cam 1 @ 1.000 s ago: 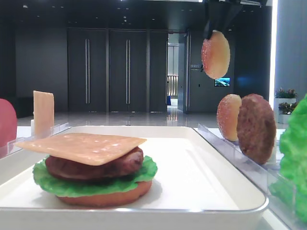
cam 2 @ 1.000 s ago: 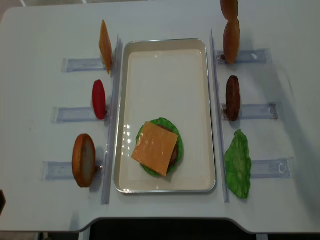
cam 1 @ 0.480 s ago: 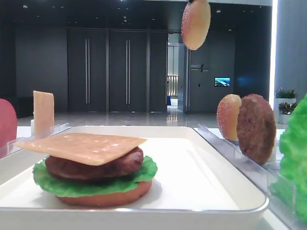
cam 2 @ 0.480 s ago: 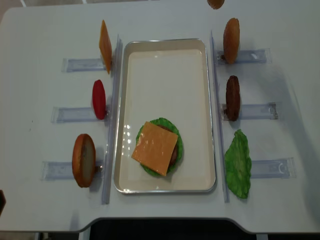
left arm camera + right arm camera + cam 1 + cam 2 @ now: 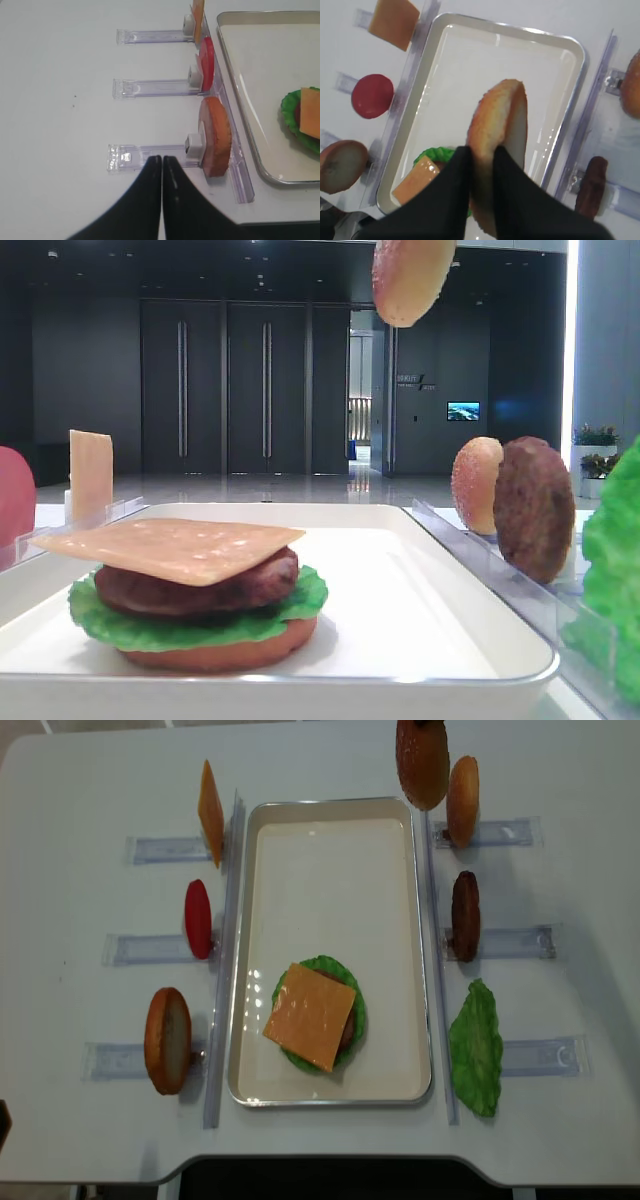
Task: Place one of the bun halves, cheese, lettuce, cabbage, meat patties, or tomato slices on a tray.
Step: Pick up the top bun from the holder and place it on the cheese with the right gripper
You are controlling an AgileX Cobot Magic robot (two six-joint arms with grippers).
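Observation:
My right gripper (image 5: 482,152) is shut on a domed golden bun half (image 5: 500,125), pinching its edge between both black fingers. The bun (image 5: 421,760) hangs in the air over the far right corner of the white tray (image 5: 330,804), high up in the low front view (image 5: 413,280). On the tray's near half sits a stack: a cheese slice (image 5: 310,1015) over a meat patty (image 5: 200,585), lettuce (image 5: 100,618) and a flat bottom bun. My left gripper (image 5: 162,159) is shut and empty above the table, left of the nearest rack.
Clear racks flank the tray. The right ones hold a bun half (image 5: 462,800), a patty (image 5: 465,915) and a lettuce leaf (image 5: 476,1048). The left ones hold a cheese slice (image 5: 210,812), a tomato slice (image 5: 198,918) and a bun half (image 5: 167,1040).
The held bun has risen from above the right rack and moved left and nearer, to over the tray's far corner. The left arm has not moved.

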